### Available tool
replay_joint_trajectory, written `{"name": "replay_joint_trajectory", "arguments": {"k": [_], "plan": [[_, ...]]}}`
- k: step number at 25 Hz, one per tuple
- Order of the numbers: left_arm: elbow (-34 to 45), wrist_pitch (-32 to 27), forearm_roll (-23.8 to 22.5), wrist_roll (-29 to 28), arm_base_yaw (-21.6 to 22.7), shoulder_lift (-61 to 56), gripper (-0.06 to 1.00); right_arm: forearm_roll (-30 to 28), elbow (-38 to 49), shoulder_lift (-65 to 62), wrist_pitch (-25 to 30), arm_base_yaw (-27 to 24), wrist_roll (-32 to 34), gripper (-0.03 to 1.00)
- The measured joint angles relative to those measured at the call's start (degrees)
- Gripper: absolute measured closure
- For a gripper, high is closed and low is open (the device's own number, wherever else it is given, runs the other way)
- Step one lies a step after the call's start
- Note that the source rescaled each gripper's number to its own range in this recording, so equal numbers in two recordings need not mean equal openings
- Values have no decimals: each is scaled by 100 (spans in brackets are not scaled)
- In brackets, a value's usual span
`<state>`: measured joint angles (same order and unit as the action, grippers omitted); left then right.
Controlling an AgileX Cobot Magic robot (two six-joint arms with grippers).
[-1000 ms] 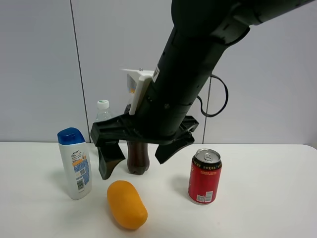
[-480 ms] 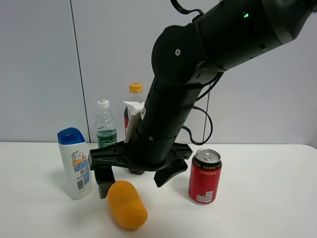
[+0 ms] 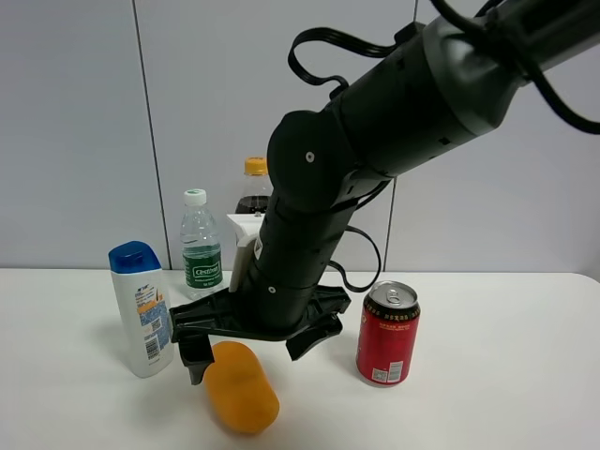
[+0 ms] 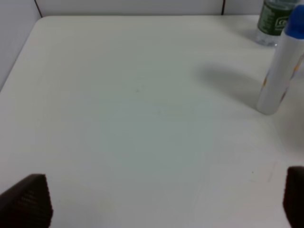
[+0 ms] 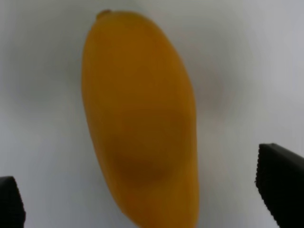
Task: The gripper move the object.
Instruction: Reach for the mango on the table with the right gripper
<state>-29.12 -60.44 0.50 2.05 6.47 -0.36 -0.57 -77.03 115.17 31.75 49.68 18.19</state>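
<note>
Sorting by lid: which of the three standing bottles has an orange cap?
The dark soda bottle at the back, behind the black arm. The clear water bottle has a white cap, the white shampoo bottle a blue one.

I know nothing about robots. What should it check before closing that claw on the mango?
1. Jaws open wider than the mango: ok.
2. Mango centred between the jaws: ok in the right wrist view.
3. Jaws low enough to grip its sides: cannot tell.
4. Red can apart from the jaws: ok.
5. White bottle apart from the jaws: ok, but close.
</note>
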Motion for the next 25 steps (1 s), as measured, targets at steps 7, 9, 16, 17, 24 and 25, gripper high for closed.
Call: {"name": "replay_joint_trajectory", "arguments": {"k": [7,9,16,17,24,25], "plan": [[0,0,0,0,0,0,-6,-155,-476,110,-1,0,95,-3],[0,0,0,0,0,0,-6,-160,-512,215,17,0,95,-3],[0,0,0,0,0,0,-6,-351,-517,450,69,0,125,-3],[0,0,0,0,0,0,-6,-368,-517,454,50,0,134,-3],[0,0,0,0,0,0,-6,-420,-534,674,-2,0,151,-3],[0,0,0,0,0,0,-6,-430,-534,680,-7,0,151,-3]]}}
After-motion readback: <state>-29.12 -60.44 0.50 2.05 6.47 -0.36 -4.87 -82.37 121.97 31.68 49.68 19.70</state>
